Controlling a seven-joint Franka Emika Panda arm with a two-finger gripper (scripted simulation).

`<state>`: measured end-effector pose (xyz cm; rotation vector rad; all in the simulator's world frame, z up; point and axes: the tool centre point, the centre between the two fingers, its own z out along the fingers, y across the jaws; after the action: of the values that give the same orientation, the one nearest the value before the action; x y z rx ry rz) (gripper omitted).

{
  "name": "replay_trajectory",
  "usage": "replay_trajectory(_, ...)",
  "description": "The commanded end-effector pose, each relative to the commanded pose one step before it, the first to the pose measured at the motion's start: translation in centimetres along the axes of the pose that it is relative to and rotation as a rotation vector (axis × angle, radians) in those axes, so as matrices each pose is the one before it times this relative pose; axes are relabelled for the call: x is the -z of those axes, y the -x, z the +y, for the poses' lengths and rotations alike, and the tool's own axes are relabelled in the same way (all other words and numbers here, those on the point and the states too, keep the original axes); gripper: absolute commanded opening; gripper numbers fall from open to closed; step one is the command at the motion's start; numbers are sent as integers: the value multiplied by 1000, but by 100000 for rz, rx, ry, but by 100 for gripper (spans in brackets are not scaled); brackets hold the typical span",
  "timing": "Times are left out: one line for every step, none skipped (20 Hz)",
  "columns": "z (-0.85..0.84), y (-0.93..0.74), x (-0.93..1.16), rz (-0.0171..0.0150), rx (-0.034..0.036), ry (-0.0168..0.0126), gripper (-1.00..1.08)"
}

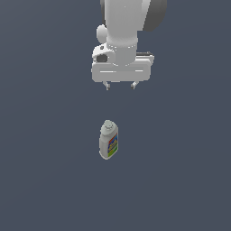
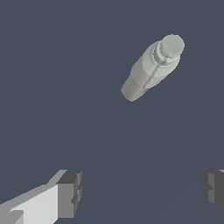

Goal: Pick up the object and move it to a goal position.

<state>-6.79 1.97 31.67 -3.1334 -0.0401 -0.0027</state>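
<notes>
While the gripper [image 1: 120,85] hangs in the upper middle of the exterior frame with its jaws spread apart and nothing between them, you have the bottle [image 1: 108,140] sitting alone just below frame centre on the dark grey floor [image 1: 45,158], well apart from the fingertips [image 1: 107,85]. You see its rounded cap [image 1: 108,127] toward the arm and its coloured label [image 1: 113,145] facing the exterior view's right. From the wrist camera the bottle [image 2: 152,68] shows cap-first [image 2: 171,45], clear of both finger pads [image 2: 70,194], which stand wide.
</notes>
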Motion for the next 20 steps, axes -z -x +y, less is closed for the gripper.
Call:
replay_trajectory(1, 0, 0, 0, 0, 0, 100)
replay_trajectory(-21, -13, 35, 81, -61, -64, 100)
replay_trajectory(-86, -52, 80, 193, -152, -160, 100)
replay_trajectory(-134, -81, 141, 333, -256, -277, 100)
replay_trajectory(-187, -108, 198, 464, -343, -391, 100)
replay_trajectory(-242, -132, 248, 581, -400, -496, 100)
replay_trajectory(-242, -120, 247, 574, -349, -497, 100)
replay_trajectory(-193, -84, 191, 442, -213, -387, 100)
replay_trajectory(-138, -49, 134, 308, -89, -271, 100)
replay_trajectory(-80, -15, 80, 180, 15, -157, 100)
replay_trajectory(-14, 4, 11, 28, 59, -23, 100)
replay_trajectory(36, 21, -15, -45, 33, 41, 100)
replay_trajectory(26, -15, -43, -90, -99, 76, 100)
replay_trajectory(30, -37, -24, -46, -257, 33, 100)
replay_trajectory(28, -63, -15, -22, -402, 8, 100)
replay_trajectory(28, -88, -11, -10, -548, -7, 100)
replay_trajectory(31, -112, -12, -6, -694, -14, 100)
replay_trajectory(40, -135, -17, -14, -843, -10, 100)
replay_trajectory(51, -158, -27, -28, -988, 0, 100)
replay_trajectory(62, -180, -36, -41, -1135, 10, 100)
